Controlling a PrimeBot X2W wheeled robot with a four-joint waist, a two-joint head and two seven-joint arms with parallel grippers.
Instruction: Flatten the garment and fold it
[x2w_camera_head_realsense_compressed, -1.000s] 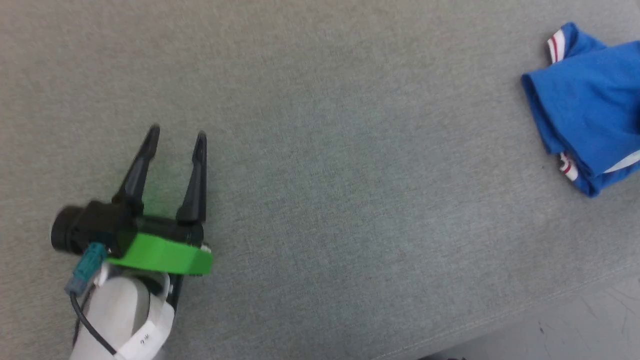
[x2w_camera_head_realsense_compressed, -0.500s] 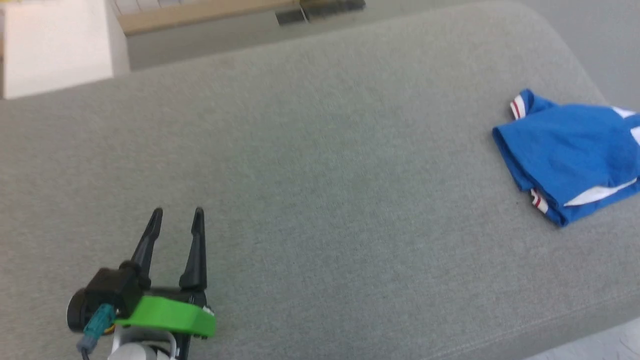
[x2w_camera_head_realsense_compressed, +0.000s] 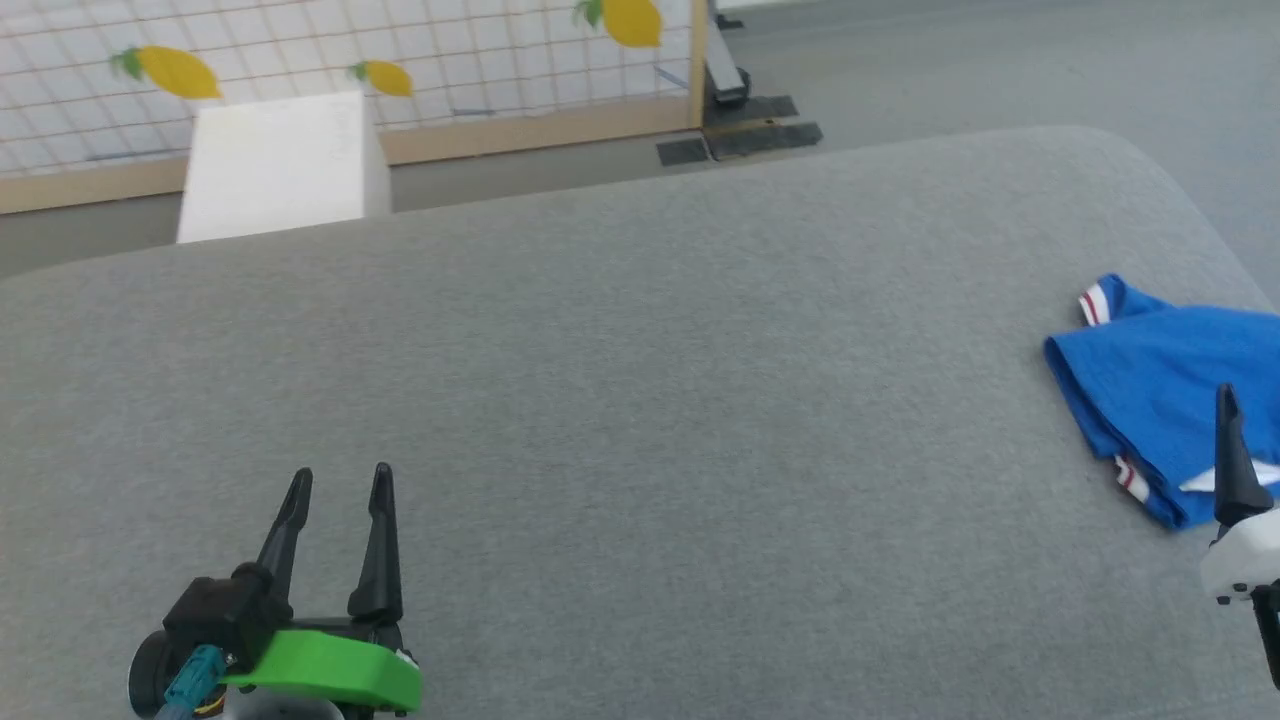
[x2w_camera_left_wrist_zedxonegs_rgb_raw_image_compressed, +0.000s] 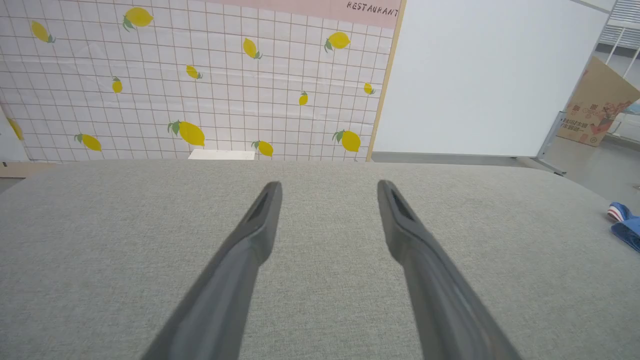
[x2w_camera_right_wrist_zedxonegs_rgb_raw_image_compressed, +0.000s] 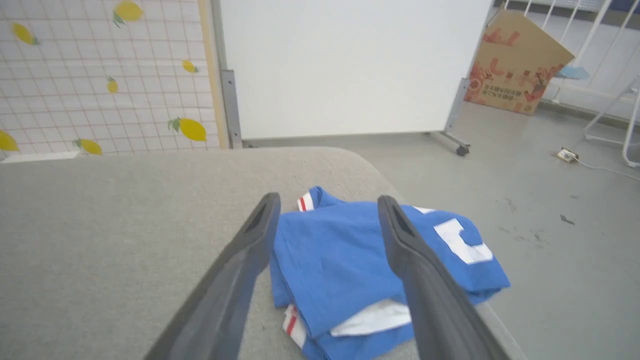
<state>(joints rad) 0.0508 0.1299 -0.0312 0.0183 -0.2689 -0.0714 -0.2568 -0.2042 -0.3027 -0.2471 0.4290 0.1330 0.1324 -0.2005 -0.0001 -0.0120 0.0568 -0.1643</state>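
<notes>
Dark fingers (x2w_camera_head_realsense_compressed: 381, 545), green mount (x2w_camera_head_realsense_compressed: 330, 682), tealish plug (x2w_camera_head_realsense_compressed: 192, 672)

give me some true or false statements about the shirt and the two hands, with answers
1. The garment lies near the right end of the grey cushion. True.
2. The left hand grips the garment. False: it is open over bare cushion, well apart from the garment.
3. The right hand is open, its fingers pointing at the garment. True.
4. The garment is spread out flat. False: it lies doubled over in layers.

Blue garment (x2w_camera_head_realsense_compressed: 1150, 395) on grey padded surface (x2w_camera_head_realsense_compressed: 640, 400)
</notes>
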